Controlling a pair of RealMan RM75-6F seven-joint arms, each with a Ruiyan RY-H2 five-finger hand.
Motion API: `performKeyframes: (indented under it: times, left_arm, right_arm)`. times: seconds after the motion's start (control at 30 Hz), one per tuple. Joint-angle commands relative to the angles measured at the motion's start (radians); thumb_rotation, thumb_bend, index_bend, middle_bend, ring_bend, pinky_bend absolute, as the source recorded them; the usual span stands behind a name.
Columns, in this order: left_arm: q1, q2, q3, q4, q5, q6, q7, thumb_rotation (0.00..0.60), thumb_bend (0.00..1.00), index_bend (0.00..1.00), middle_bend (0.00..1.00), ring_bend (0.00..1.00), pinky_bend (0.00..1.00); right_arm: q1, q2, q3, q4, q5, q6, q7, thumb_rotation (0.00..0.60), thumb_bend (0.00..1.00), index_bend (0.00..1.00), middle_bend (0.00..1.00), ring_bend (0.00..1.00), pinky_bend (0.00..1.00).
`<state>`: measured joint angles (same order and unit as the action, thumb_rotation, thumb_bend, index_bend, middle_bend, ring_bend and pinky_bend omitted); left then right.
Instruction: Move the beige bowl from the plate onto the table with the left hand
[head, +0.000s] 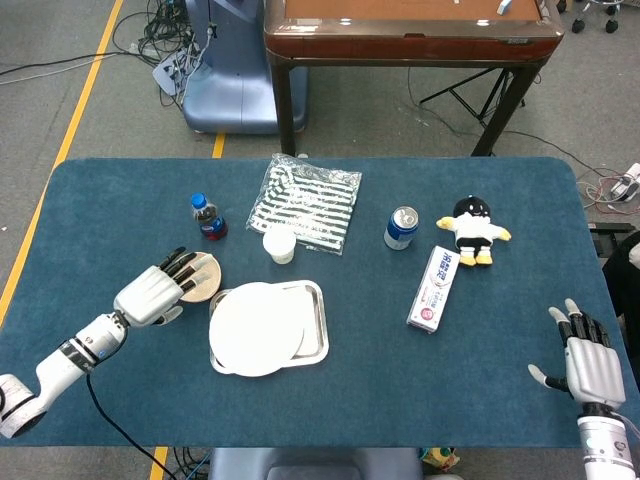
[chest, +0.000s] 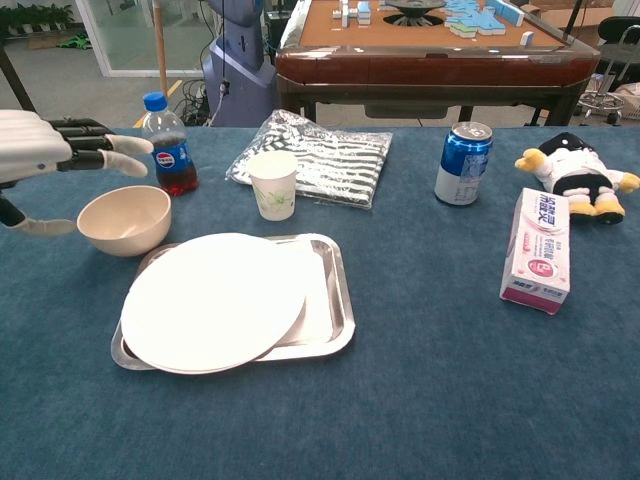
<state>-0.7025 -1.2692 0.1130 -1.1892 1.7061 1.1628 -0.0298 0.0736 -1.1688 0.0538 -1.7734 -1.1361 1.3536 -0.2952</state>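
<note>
The beige bowl (chest: 124, 219) (head: 203, 276) stands upright on the blue table cloth, just left of the white plate (chest: 213, 300) (head: 256, 326). That plate lies on a metal tray (chest: 331, 300) (head: 317, 322). My left hand (chest: 45, 152) (head: 155, 291) hovers to the left of the bowl, raised off it, fingers spread and holding nothing. At the table's near right corner my right hand (head: 584, 362) is open with its fingers apart; the chest view does not show it.
Behind the bowl stands a cola bottle (chest: 168, 146), with a paper cup (chest: 273, 184) and a striped cloth (chest: 316, 154) further right. A blue can (chest: 463, 163), a pink box (chest: 541, 249) and a plush penguin (chest: 578, 173) sit on the right side.
</note>
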Motion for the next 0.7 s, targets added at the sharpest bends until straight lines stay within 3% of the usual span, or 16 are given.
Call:
performKeyframes:
  times: [0.03,0.3,0.47,0.7]
  left_arm:
    - [0.08,0.115,-0.02,-0.181,-0.061,0.068,0.136,0.6,0.32,0.05,0.0,0.0,0.0]
    - [0.202,0.17,-0.027,-0.344,-0.125,0.163,0.249,0.6,0.32,0.0,0.0,0.0,0.0]
    - [0.292,0.152,-0.025,-0.373,-0.155,0.244,0.261,0.6,0.32,0.0,0.0,0.0,0.0]
    - [0.396,0.103,-0.071,-0.359,-0.21,0.368,0.188,0.6,0.32,0.0,0.0,0.0,0.0]
  right_arm:
    - [0.0,0.015,-0.008,-0.001,-0.015,-0.017,0.023,0.6,0.25,0.0,0.0,0.0,0.0]
    - [-0.007,0.047,-0.032,-0.009,-0.076,-0.031,0.079,0.6,0.25,0.0,0.0,0.0,0.0]
    - [-0.015,0.06,-0.047,-0.018,-0.119,-0.022,0.1,0.6,0.25,0.0,0.0,0.0,0.0]
    - [-0.031,0.072,-0.067,-0.033,-0.185,0.006,0.118,0.6,0.25,0.0,0.0,0.0,0.0]
